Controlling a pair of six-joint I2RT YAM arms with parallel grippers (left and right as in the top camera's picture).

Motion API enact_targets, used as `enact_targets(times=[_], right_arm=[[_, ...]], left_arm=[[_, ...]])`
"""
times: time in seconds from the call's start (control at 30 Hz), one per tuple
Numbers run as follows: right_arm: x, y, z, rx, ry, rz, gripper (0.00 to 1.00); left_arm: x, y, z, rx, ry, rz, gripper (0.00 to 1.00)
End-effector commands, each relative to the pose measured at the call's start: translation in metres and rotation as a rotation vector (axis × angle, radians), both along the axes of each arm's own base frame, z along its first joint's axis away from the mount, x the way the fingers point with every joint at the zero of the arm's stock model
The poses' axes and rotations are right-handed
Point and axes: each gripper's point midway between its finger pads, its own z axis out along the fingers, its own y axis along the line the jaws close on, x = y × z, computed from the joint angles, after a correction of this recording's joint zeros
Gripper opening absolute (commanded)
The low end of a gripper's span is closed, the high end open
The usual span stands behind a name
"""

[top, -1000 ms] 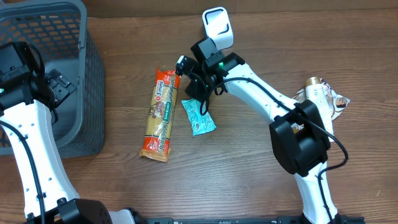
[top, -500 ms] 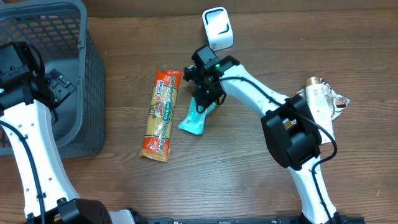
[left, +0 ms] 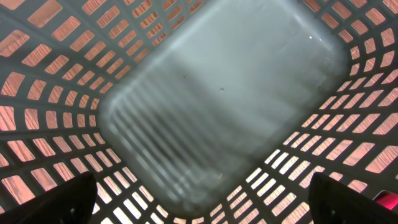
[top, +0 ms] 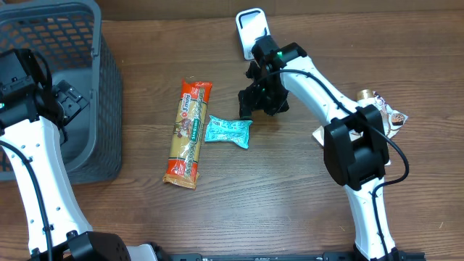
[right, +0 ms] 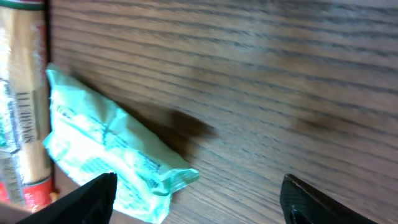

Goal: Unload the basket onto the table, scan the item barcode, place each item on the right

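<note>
See teal packet [top: 228,131] lying flat on the wood surface [top: 290,203], loose and not in either hand. Find long spaghetti pack [top: 188,134] right at the packet's left end. Looks butted up against it in the right wrist view, but can't confirm contact from overhead. Put right hand [right: 198,202] just up and right of the packet, fingers [right: 93,198] spread wide with the packet's near end partly between. Spot white scanner [top: 252,29] further back from the packet, past the right hand. Find grey basket [top: 109,109] well left of the packet, beyond the spaghetti pack. Place left hand [left: 205,199] out there too, looking straight down into the basket, fingers wide apart and gripping nothing. Note white bottle-ish item [top: 373,109] well right of the packet, too small to identify. Can't make out a barcode on the packet in either view — print too small and blurred.
</note>
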Motion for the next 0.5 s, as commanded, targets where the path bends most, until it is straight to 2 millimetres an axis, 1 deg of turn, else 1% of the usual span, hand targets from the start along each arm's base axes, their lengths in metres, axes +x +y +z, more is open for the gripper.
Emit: enact_targets(times=[0.0, 0.13, 0.2, 0.37, 0.47], right_arm=[[-0.006, 0.016, 0.009, 0.11, 0.035, 0.029, 0.89], [-0.019, 0.024, 0.005, 0.156, 0.09, 0.038, 0.89], [-0.026, 0.026, -0.001, 0.167, 0.115, 0.043, 0.89], [-0.042, 0.029, -0.024, 0.16, 0.165, 0.017, 0.88], [-0.044, 0.035, -0.041, 0.157, 0.18, -0.049, 0.81]], left_arm=[[0.0, -0.002, -0.003, -0.016, -0.001, 0.009, 0.99], [0.0, -0.002, -0.003, -0.016, -0.001, 0.009, 1.0], [0.0, -0.002, -0.003, -0.016, -0.001, 0.009, 0.99], [0.0, -0.002, -0.003, -0.016, -0.001, 0.009, 1.0], [0.0, -0.002, -0.003, -0.016, -0.001, 0.009, 0.99]])
